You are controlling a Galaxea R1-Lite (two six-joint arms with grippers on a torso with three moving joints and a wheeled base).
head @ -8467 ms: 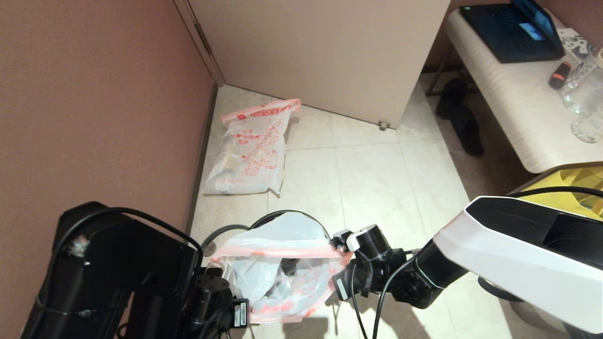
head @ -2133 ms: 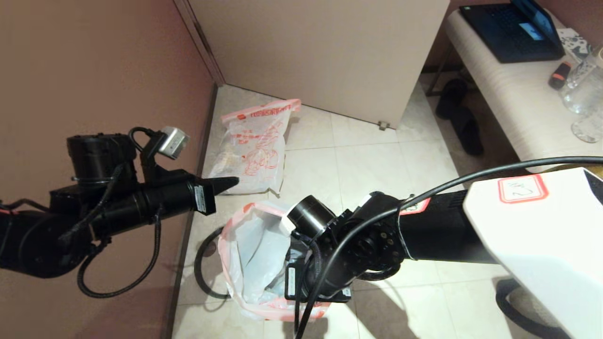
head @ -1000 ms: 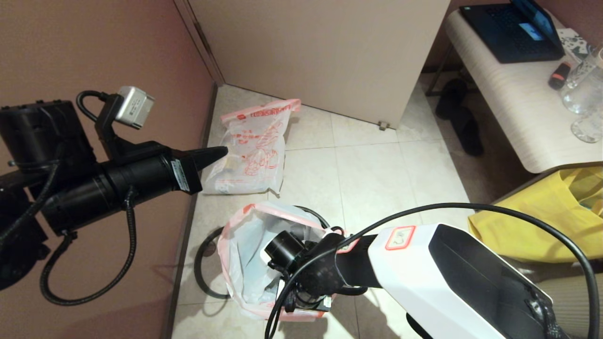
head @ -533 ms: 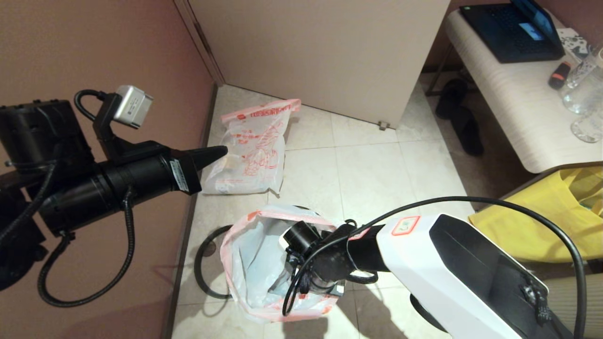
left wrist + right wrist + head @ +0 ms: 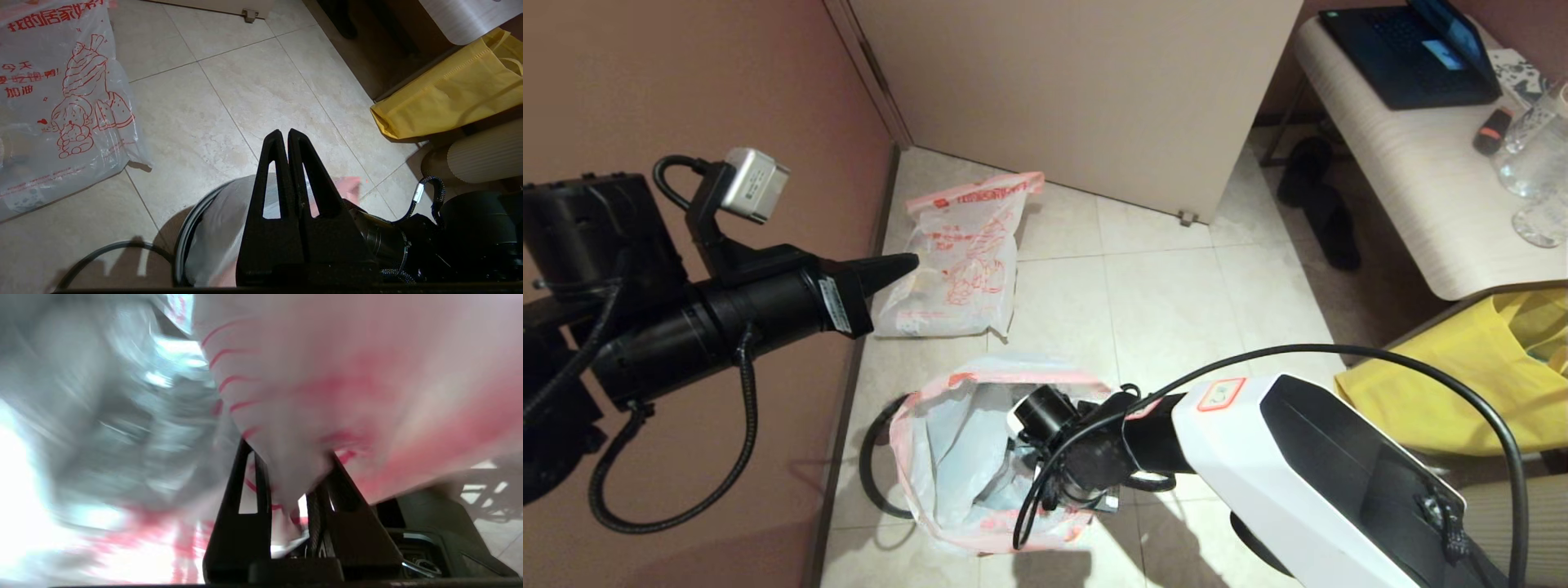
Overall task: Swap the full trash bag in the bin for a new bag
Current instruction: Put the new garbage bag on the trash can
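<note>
Overhead, the full trash bag (image 5: 960,257) lies by the wall, out of the way, while the right gripper (image 5: 1072,500) pinches the new bag (image 5: 968,457) over the bin (image 5: 876,474). Left gripper (image 5: 288,136): jaws shut, empty, parked above. The right wrist view shows film bunched between nearly closed jaws.

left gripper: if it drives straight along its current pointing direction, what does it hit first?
Probably the bare floor beside the full trash bag lying by the wall: in the head view the shut left gripper points past the bag. Depth is unclear; the wrist view suggests the tips aim at bare floor beside it.
</note>
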